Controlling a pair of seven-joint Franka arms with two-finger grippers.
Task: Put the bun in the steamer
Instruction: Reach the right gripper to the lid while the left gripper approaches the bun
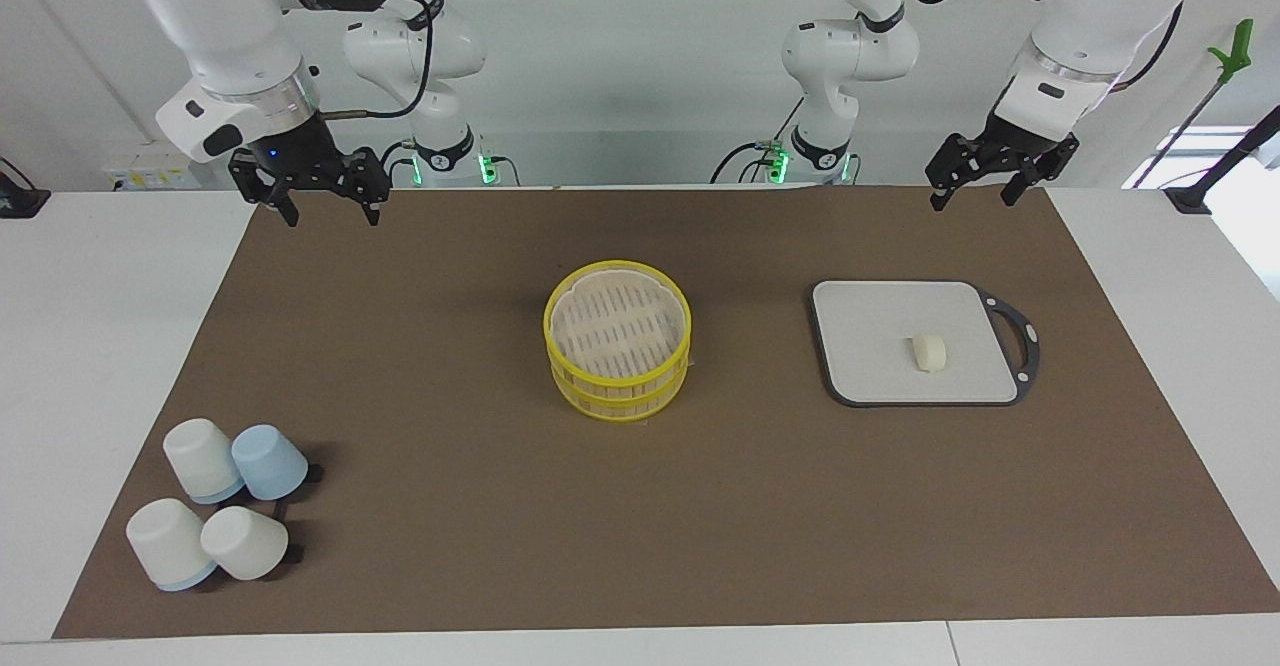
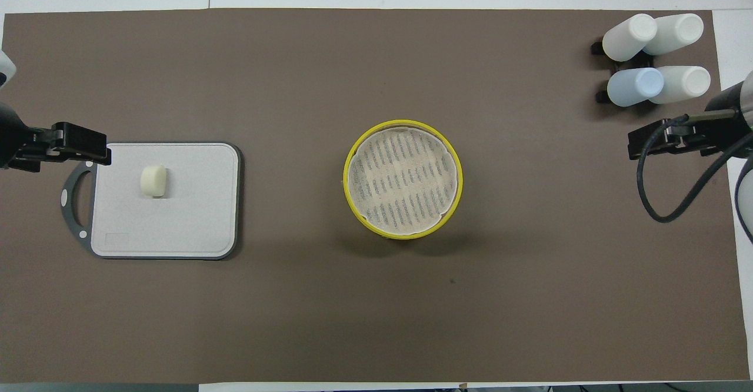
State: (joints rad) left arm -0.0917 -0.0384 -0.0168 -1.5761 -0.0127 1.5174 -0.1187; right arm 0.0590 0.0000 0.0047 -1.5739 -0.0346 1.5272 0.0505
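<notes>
Cream-white and soft, the bun [image 1: 929, 352] lies on a grey cutting board [image 1: 880, 366] toward the left arm's end of the table [image 1: 600, 546]. From above, the bun is at about nine o'clock from the steamer [image 1: 618, 351], well apart from it. The steamer sits in the middle of the brown mat [image 1: 450, 346], yellow rims bright, its slatted floor bare, so nothing is in it yet. It looks like it was put in the middle so that either arm can reach it.

The left gripper [image 1: 975, 191] hangs in the air over the mat's left end, near the board, with its fingers spread apart and nothing between them. It is the closer one to the bun, so it is probably the one to go and pick it up. The right gripper [image 1: 330, 204] waits over the mat at the right arm's end, fingers also apart and empty.

Four cups [image 1: 215, 501], three white and one blue, stand upside down in a small bunch at about two o'clock from the steamer in the view from above, out of the way
</notes>
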